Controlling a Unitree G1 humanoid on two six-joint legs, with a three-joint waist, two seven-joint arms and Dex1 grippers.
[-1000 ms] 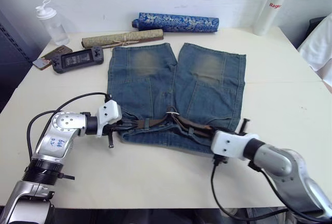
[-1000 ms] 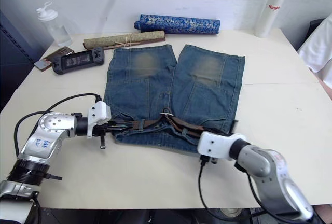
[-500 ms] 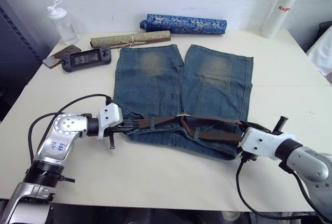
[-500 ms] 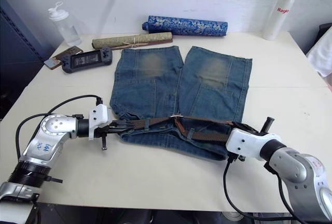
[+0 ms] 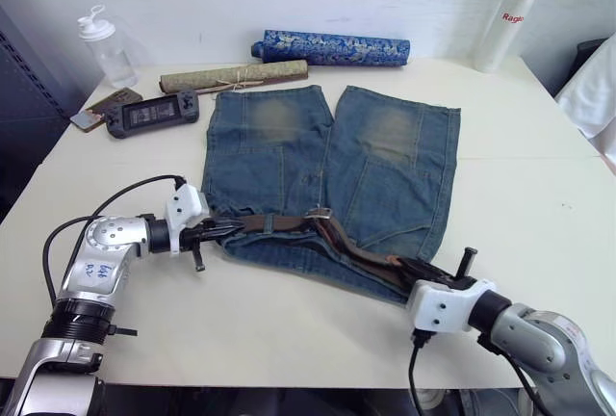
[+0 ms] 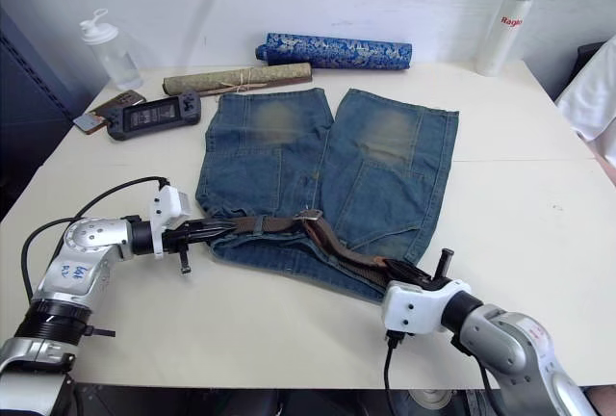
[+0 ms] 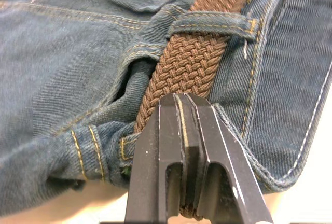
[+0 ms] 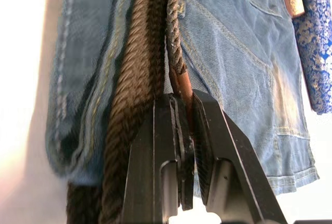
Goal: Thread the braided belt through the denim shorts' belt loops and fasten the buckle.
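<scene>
The denim shorts (image 5: 327, 161) lie flat on the table, waistband toward me. The braided belt (image 5: 361, 254) runs along the waistband, passing under a belt loop (image 7: 212, 24). The silver buckle (image 5: 318, 212) sits near the waistband's middle. My left gripper (image 5: 223, 230) is shut on the belt at the waistband's left end, with brown weave between its fingers (image 7: 155, 146). At the waistband's right corner, near the front edge, my right gripper (image 5: 412, 272) is shut on the belt by its tan leather tip (image 8: 182, 85).
Along the back stand a clear bottle (image 5: 101, 45), a white bottle (image 5: 505, 19), a blue patterned roll (image 5: 332, 48) and a tan roll (image 5: 231, 76). A black handheld console (image 5: 154, 111) lies at the back left. White cloth (image 5: 597, 89) hangs at the right edge.
My right gripper swung out to the right with the belt, then came back left and nearer the front edge, dragging the waistband's right corner along. The left gripper kept its hold. The camera shifted.
</scene>
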